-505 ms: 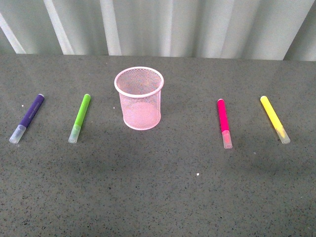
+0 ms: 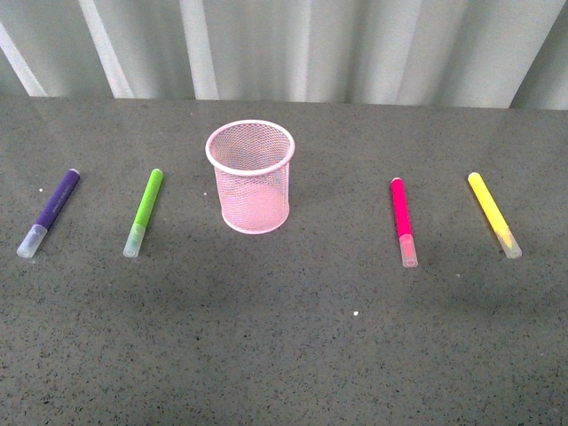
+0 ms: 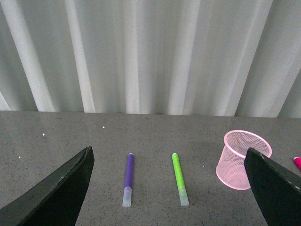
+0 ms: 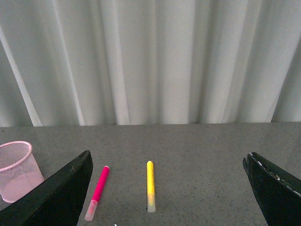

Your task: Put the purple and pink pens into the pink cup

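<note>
Nothing has moved since 0.5 s ago; all 4 pens and the cup lie where they did, and neither arm enters the front view. The pink cup stands upright on the table, a little left of centre; the purple pen lies flat at the far left, with the green marker between it and the cup; the pink pen lies flat to the right of the cup, with the yellow marker beyond it. The left fingers are spread wide and hold nothing; the right fingers likewise. The step in hand looks like the 1st reach, no pen being picked yet; I judge it best that each arm takes the pen on its own side, the left closing across the purple barrel well clear of the green neighbour, the right doing the same on the pink one, away from the yellow; a grip near mid-barrel should let the pen be tipped upright before it drops through the rim. The front view gives the whole row but no fingers; each wrist view shows its own fingers and the 2 pens on its side; the left wrist view also catches the whole cup and a sliver of the pink pen at its edge; the right one shows only part of the cup.
</note>
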